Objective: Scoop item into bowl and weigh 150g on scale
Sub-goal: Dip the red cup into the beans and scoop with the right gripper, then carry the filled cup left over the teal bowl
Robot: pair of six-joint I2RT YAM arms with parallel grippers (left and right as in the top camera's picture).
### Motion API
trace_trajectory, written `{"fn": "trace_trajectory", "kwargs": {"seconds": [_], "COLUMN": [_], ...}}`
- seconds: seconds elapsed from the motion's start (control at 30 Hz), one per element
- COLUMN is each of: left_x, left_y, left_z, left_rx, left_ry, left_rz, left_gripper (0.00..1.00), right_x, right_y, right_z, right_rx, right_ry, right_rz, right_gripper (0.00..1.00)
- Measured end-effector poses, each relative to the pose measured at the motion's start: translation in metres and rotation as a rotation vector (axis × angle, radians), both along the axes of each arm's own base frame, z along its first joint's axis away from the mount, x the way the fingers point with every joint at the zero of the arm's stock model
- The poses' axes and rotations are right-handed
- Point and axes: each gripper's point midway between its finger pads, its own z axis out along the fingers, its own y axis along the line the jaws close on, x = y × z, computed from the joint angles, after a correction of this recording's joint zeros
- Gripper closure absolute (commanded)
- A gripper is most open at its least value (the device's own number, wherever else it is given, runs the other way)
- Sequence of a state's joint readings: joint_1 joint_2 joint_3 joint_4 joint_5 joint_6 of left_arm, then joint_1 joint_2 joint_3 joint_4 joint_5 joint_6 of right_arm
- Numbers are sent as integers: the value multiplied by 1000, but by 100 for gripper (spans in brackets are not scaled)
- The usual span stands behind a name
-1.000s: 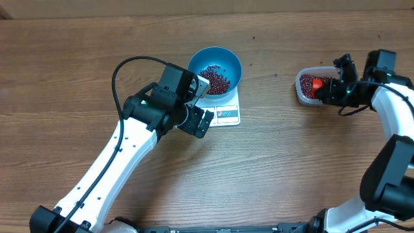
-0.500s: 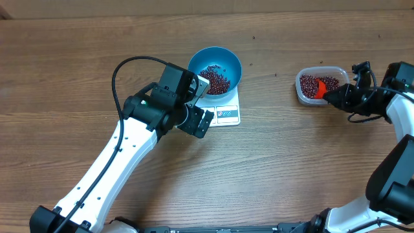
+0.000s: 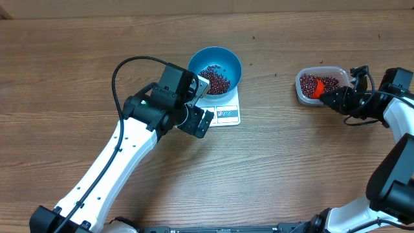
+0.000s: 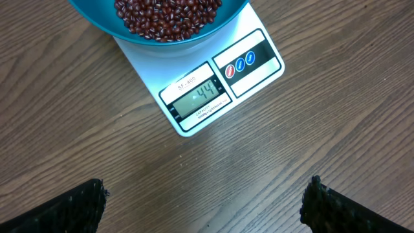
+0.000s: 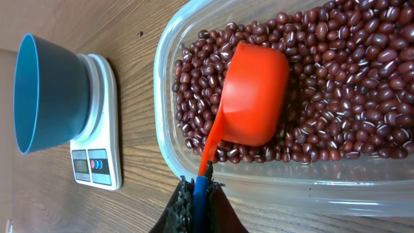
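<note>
At the tub (image 5: 168, 149), the right gripper (image 5: 199, 194) clenched the scoop (image 5: 255, 94) among the beans (image 5: 349, 77), seemingly mid-scoop, next needing a level carry to the bowl (image 3: 215, 68); the left gripper (image 4: 204, 204) hung released.

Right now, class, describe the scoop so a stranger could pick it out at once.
On the wooden table, by the right arm, sits a clear tub of dark beans. In it lies the red scoop, handle held by the right tool: the only bright red thing among small dark ovals.
</note>
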State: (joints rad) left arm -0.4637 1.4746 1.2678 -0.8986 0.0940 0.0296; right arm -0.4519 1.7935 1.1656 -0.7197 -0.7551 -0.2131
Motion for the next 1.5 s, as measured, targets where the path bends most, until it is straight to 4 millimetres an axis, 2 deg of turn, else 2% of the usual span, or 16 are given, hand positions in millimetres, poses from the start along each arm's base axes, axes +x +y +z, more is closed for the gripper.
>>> {"fn": "trace_trajectory", "kwargs": {"seconds": [0.2, 0.47, 0.8, 1.03, 1.3, 1.5], "left_x": [0, 0, 0, 0, 0, 0], "left_y": [0, 0, 0, 0, 0, 0], "left_z": [0, 0, 0, 0, 0, 0], "left_rx": [0, 0, 0, 0, 0, 0], "left_ry": [0, 0, 0, 0, 0, 0], "left_rz": [0, 0, 0, 0, 0, 0], "left_gripper": [0, 0, 0, 0, 0, 0], "right_x": [-1, -5, -6, -14, -16, -17], "right_y": [-5, -22, -27, -41, -40, -28], "right_z": [3, 14, 25, 33, 57, 91], "right_rx": [56, 157, 230, 301, 448, 631], "right_ry": [14, -15, -47, -56, -122, -218], "right_rz": [-51, -115, -129, -180, -173, -114], "right_gripper": [96, 96, 97, 96, 96, 97]}}
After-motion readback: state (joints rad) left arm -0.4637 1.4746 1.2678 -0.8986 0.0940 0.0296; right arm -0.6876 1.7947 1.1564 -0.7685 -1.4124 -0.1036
